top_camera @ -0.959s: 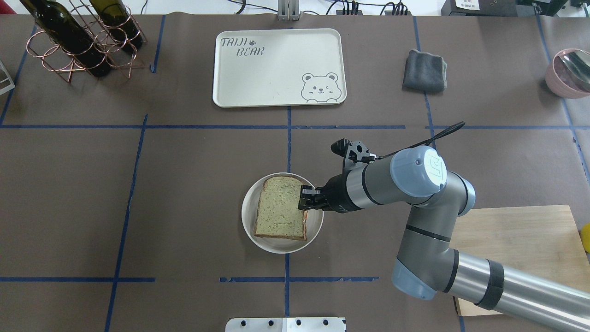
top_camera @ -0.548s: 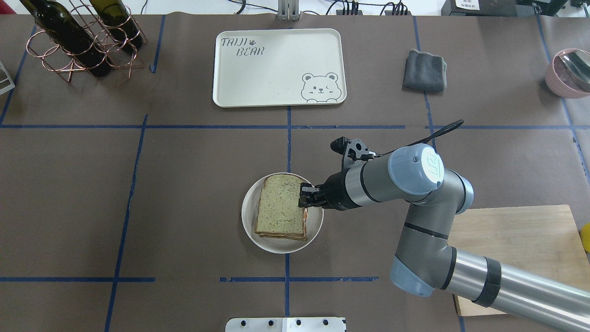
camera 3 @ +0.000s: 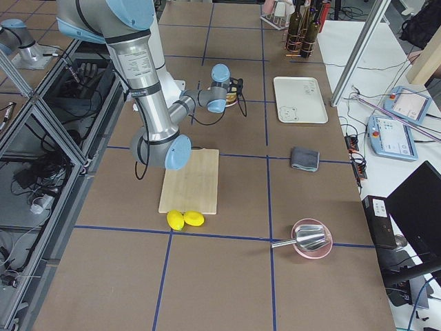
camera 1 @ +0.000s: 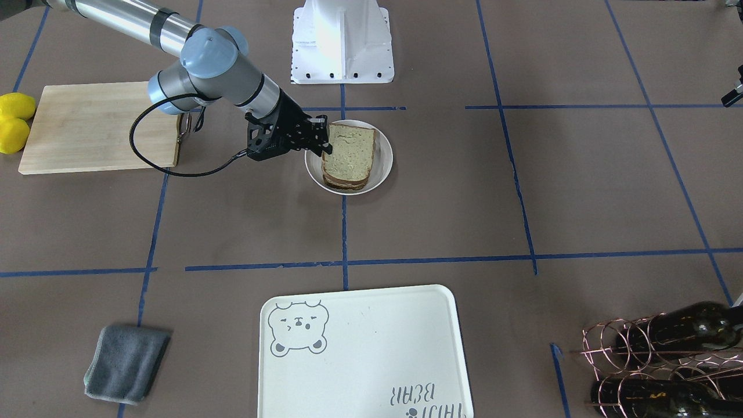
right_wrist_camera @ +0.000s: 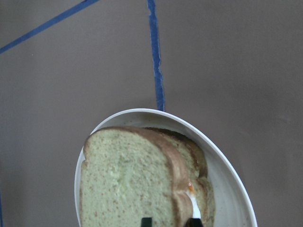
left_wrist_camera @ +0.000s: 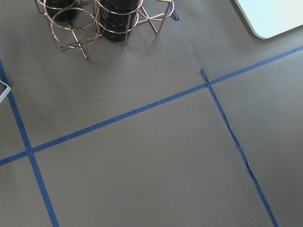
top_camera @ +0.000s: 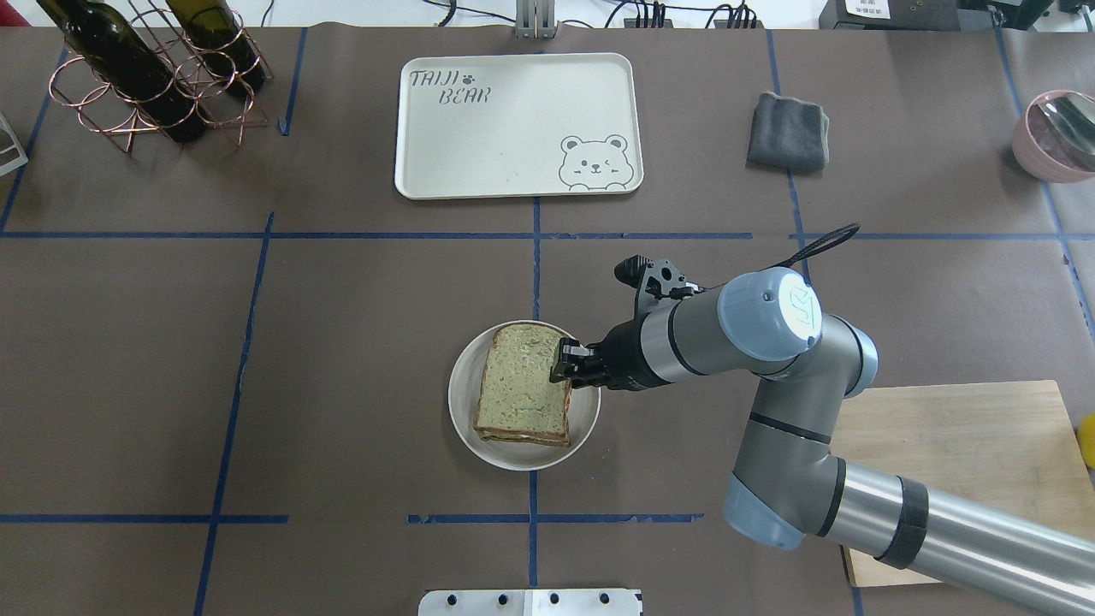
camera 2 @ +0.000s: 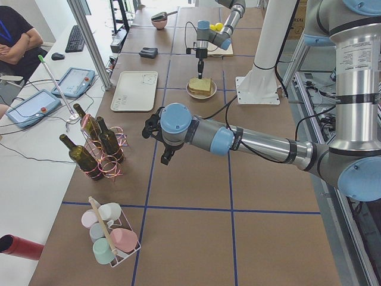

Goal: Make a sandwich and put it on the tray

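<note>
The sandwich lies on the small round white dish at the table's middle, also in the front view. White and orange egg shows between the two slices. My right gripper is at the sandwich's right edge, opening to let go of the top bread slice's crust; its fingertips show at the bottom of the right wrist view. The cream tray with the bear drawing lies far behind the dish and holds nothing. My left gripper hangs over bare table near the bottles; it is open.
A copper rack with wine bottles stands far left. A grey cloth lies right of the tray. A wooden cutting board lies under my right arm, yellow lemons beside it. A pink bowl sits far right.
The top slice has gone from tilted to lying flat on the lower slice and egg. My right gripper has sunk a little with it.
</note>
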